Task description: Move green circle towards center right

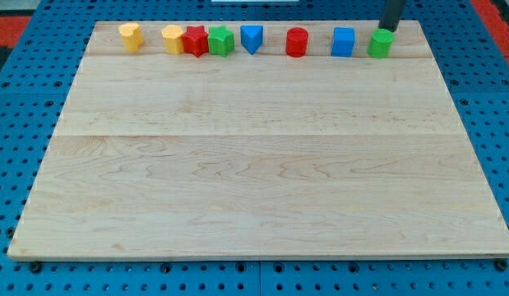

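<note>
The green circle (380, 43) stands at the top right of the wooden board (262, 164), at the right end of a row of blocks along the view's top edge. My tip (389, 30) comes down from the view's top, just behind the green circle on its upper right side, touching it or very nearly so.
Along the top edge, from the view's left: a yellow block (131, 36), a second yellow block (172, 39), a red star (195, 40), a green block (221, 40), a blue triangle (252, 38), a red cylinder (297, 41), a blue square (343, 42).
</note>
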`<action>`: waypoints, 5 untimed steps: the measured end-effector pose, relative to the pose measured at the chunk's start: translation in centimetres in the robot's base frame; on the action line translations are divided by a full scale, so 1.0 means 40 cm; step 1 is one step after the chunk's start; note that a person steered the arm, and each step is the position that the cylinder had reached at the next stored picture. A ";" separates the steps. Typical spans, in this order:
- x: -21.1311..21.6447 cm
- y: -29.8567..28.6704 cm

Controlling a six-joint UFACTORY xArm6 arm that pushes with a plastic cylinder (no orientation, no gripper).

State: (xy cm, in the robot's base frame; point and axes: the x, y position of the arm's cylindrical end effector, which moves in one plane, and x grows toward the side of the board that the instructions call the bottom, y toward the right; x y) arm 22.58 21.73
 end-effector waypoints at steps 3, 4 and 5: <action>0.326 -0.019; 0.266 0.045; 0.242 -0.043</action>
State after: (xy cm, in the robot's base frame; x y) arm 32.28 19.99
